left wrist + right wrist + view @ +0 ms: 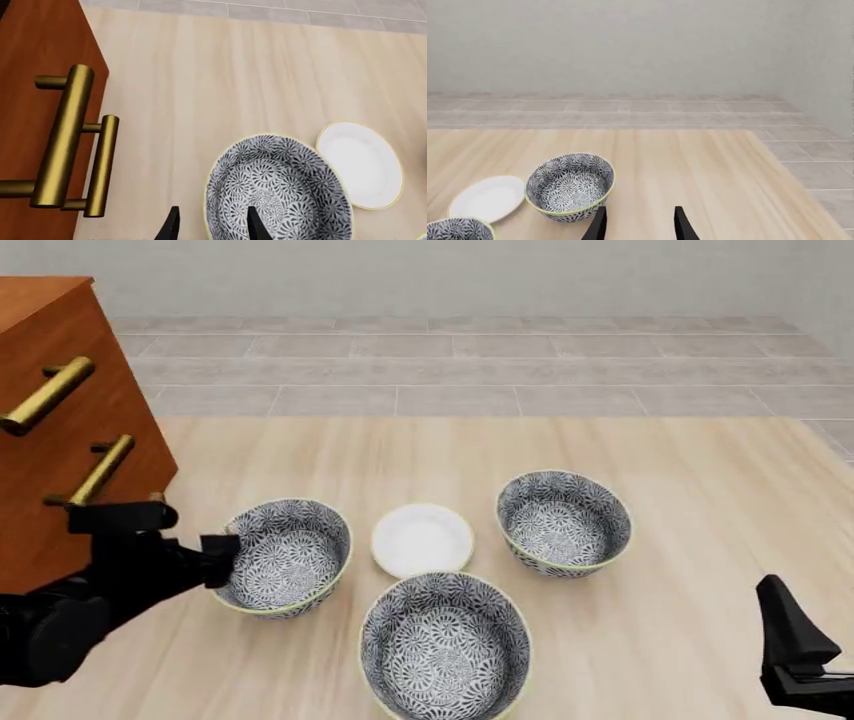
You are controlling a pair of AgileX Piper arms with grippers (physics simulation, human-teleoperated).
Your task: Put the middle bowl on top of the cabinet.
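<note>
Front view, three patterned bowls (445,645), one white dish (422,539)

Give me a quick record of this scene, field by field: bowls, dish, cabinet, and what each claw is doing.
patterned bowls: three; left bowl, near bowl, right bowl
white dish: on the table between the three bowls, holding nothing
cabinet: at the table's left edge, brass handles showing, nothing seen on its top
left claw: at the left bowl's rim, one finger either side of the wall, not visibly clamped
right claw: open, low at near right, away from all bowls
task state: no bowl lifted yet
</note>
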